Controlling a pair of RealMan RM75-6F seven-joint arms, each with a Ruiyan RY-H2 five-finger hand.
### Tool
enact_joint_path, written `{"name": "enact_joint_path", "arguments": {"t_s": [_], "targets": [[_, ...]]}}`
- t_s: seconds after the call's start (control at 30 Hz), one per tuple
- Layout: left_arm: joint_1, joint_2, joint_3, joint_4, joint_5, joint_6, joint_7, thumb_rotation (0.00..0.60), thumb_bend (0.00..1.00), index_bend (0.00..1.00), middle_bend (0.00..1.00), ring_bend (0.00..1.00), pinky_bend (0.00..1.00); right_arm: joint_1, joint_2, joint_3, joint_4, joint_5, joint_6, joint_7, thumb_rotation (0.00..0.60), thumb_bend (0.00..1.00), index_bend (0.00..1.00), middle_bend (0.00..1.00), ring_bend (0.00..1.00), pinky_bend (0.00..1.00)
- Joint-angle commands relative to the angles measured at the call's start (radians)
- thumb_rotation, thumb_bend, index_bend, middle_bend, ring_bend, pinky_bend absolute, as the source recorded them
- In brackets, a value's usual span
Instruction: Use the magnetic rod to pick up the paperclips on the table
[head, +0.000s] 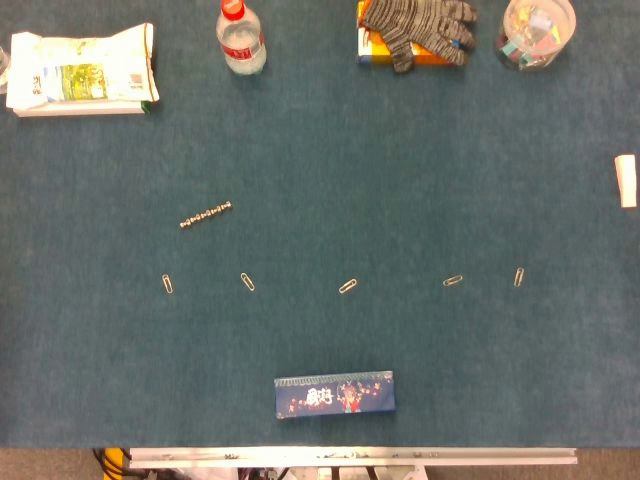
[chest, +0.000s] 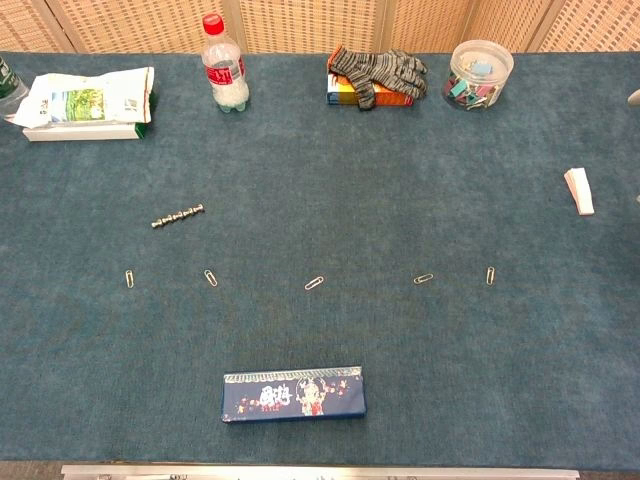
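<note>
Rod and five clips on teal felt; neither hand in either view, so grip impossible to tell.

At 1 o'clock, clear round tub (chest: 478, 72) packed with coloured binder clips. At 11, clear plastic bottle (chest: 224, 64), red cap. At 12, knit grey glove (chest: 380, 70) draped over orange box (chest: 345, 92). At 10, crinkled bag (chest: 88, 98). Beaded metal rod (chest: 178, 216) lying tilted at 9, just above leftmost of thin wire paperclips (chest: 314, 283) strung in a row across centre. At 6, flat blue box (chest: 293, 394). At 3, small white block (chest: 579, 191).
</note>
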Motion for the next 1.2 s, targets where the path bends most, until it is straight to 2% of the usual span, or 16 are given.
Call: {"name": "enact_joint_path", "arguments": {"t_s": [0.03, 0.47, 0.53, 0.63, 0.77, 1.03, 1.2], "targets": [[0.001, 0.001, 0.0, -0.003, 0.001, 0.0, 0.0, 0.6, 0.09, 0.44, 0.35, 0.22, 0.26, 0.001, 0.0, 0.0, 0.0, 0.002, -0.002, 0.0, 0.6, 0.04, 0.26, 0.24, 0.18, 0.3], [-0.005, 0.007, 0.0, -0.031, 0.002, -0.017, -0.013, 0.6, 0.09, 0.43, 0.33, 0.2, 0.26, -0.001, 0.015, 0.01, -0.006, 0.013, 0.01, 0.019, 0.6, 0.04, 0.26, 0.24, 0.18, 0.3], [-0.009, 0.021, 0.001, -0.056, 0.006, -0.025, -0.015, 0.6, 0.09, 0.43, 0.28, 0.16, 0.24, -0.002, 0.021, 0.012, -0.008, 0.014, 0.014, 0.026, 0.6, 0.04, 0.26, 0.24, 0.18, 0.3], [-0.02, 0.044, 0.004, -0.099, 0.014, -0.045, -0.02, 0.6, 0.09, 0.43, 0.19, 0.07, 0.15, -0.003, 0.028, 0.015, -0.009, 0.016, 0.016, 0.037, 0.6, 0.04, 0.26, 0.24, 0.18, 0.3], [-0.053, 0.077, 0.011, -0.159, 0.029, -0.106, -0.033, 0.6, 0.09, 0.41, 0.11, 0.0, 0.09, -0.008, 0.041, 0.02, -0.014, 0.024, 0.024, 0.055, 0.6, 0.04, 0.26, 0.24, 0.18, 0.3], [-0.15, 0.059, 0.008, -0.227, -0.004, -0.252, 0.085, 0.6, 0.07, 0.2, 0.01, 0.0, 0.05, -0.033, 0.063, 0.022, -0.026, 0.021, 0.069, 0.07, 0.6, 0.04, 0.26, 0.24, 0.18, 0.3], [-0.212, 0.02, 0.003, -0.247, -0.046, -0.34, 0.155, 0.6, 0.06, 0.17, 0.01, 0.0, 0.05, -0.045, 0.073, 0.025, -0.03, 0.019, 0.091, 0.078, 0.6, 0.04, 0.26, 0.24, 0.18, 0.3]]}}
